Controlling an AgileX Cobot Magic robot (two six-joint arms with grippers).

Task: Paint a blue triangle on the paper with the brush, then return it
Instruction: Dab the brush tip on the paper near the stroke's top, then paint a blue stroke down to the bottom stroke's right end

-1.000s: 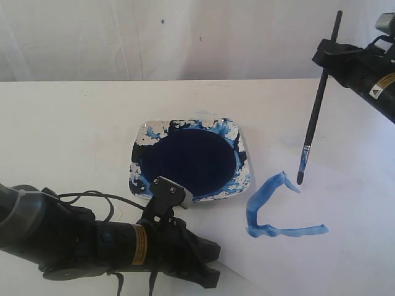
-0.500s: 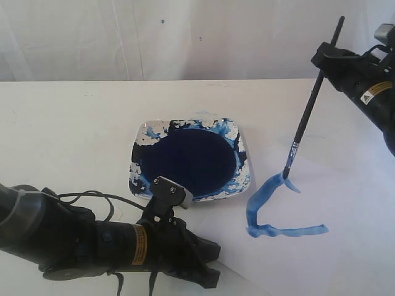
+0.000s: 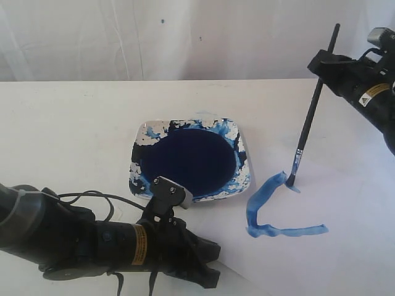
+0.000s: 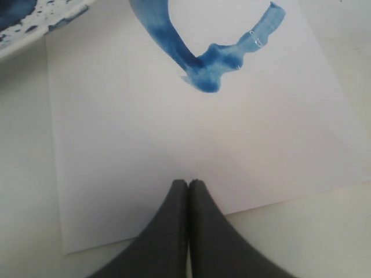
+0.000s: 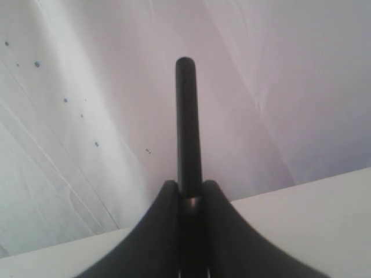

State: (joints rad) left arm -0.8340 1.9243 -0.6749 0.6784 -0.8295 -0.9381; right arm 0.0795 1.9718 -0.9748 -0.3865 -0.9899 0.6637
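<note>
The right claw (image 3: 322,61), clamped on the long black-handled brush (image 3: 308,117), has lowered its tip onto the two-sided watery blue triangle (image 3: 258,206); one side remains. The left claw (image 4: 188,185) sits together.

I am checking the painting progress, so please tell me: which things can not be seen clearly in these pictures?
- Right wrist view: the right gripper hides the brush below its grip.
- Exterior view: the bristles are too small to tell whether they press the paper.
- Exterior view: the left arm covers the near corner of the dish.
- Left wrist view: the top edge cuts off the blue triangle.
</note>
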